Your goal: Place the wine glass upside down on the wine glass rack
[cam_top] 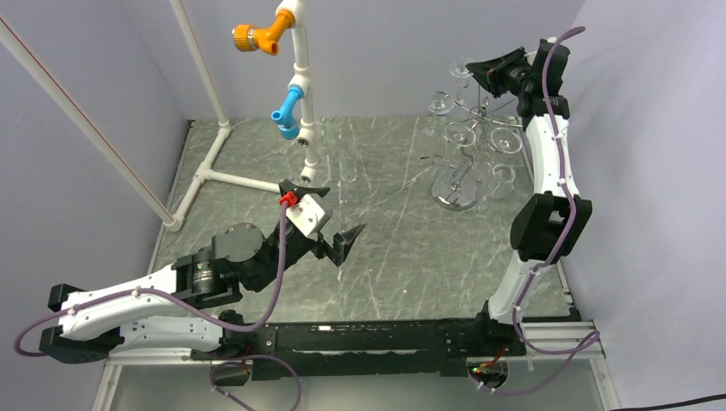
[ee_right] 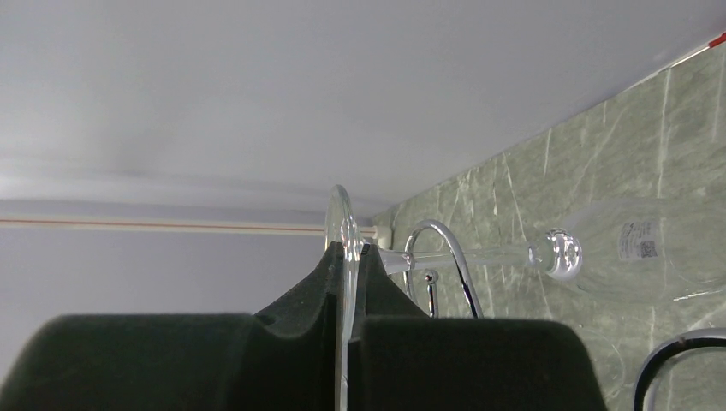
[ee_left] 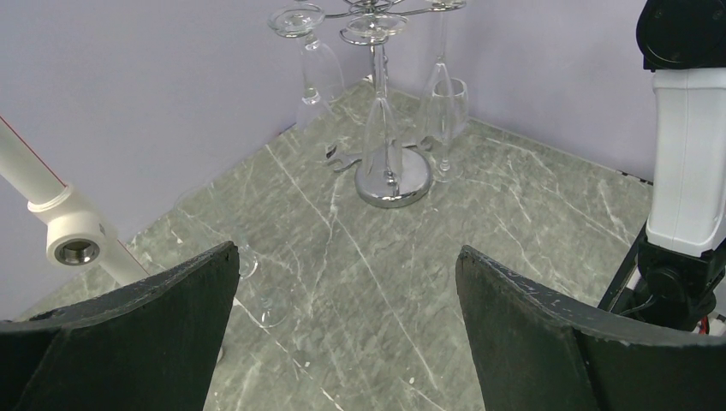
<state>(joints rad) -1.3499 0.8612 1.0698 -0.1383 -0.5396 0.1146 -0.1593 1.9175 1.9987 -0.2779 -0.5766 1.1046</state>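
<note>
The wine glass rack point(cam_top: 460, 195) stands at the back right, a chrome wire stand on a round base point(ee_left: 392, 184). Clear glasses point(ee_left: 318, 81) hang bowl-down from its looping arms. High at the rack's top, my right gripper point(cam_top: 481, 72) is shut on the flat foot point(ee_right: 343, 224) of a wine glass. Its stem point(ee_right: 479, 255) lies within a chrome loop point(ee_right: 452, 250), and its bowl point(ee_right: 651, 257) points away. My left gripper point(cam_top: 332, 216) hovers open over the table's middle left, nothing between its fingers point(ee_left: 171, 325).
A white pipe frame point(cam_top: 298, 81) with orange and blue fittings rises at the back left; its foot runs along the table point(cam_top: 224, 177). Clear glasses stand upright on the table near it point(cam_top: 348, 171), one close to my left finger point(ee_left: 261, 291). Walls close in on three sides.
</note>
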